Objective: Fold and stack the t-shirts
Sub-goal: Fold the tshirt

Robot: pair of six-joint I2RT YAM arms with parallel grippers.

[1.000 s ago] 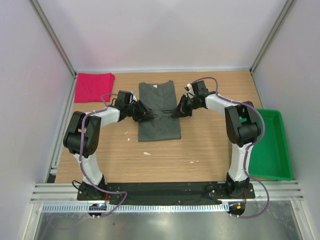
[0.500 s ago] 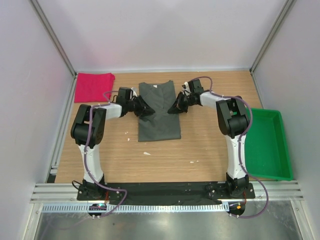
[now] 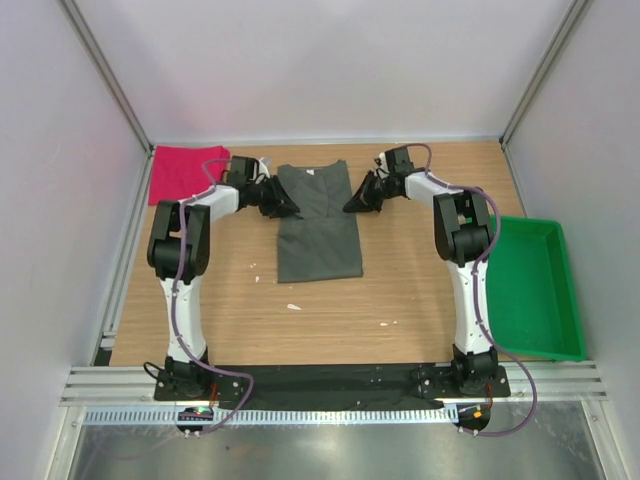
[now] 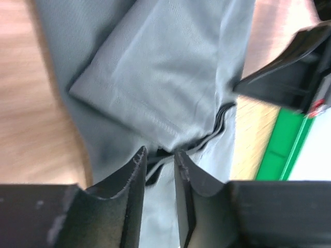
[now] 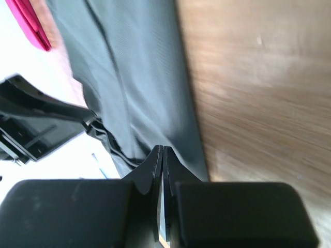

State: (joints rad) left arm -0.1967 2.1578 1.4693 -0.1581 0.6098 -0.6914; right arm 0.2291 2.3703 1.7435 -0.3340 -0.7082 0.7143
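The dark grey-olive t-shirt (image 3: 318,235) lies as a long folded strip in the middle of the table, collar toward the back. My left gripper (image 3: 283,203) is at its left edge, by the upper part. In the left wrist view this gripper (image 4: 159,152) stands narrowly apart, with bunched layers of the grey shirt (image 4: 155,67) pinched between the tips. My right gripper (image 3: 356,202) is at the shirt's right edge. Seen from its wrist, the right gripper (image 5: 163,150) is pressed shut on the cloth's edge (image 5: 139,77). The pinkish-red t-shirt (image 3: 185,172) lies folded at the back left.
A green tray (image 3: 545,290) stands along the table's right side, right of the right arm. White walls with metal rails close in the table at the back and on both sides. Two small white scraps (image 3: 293,306) lie on the wood in front of the grey shirt.
Both grippers have moved along the grey shirt's sides from its middle toward the back of the table. The arms have stretched out further.
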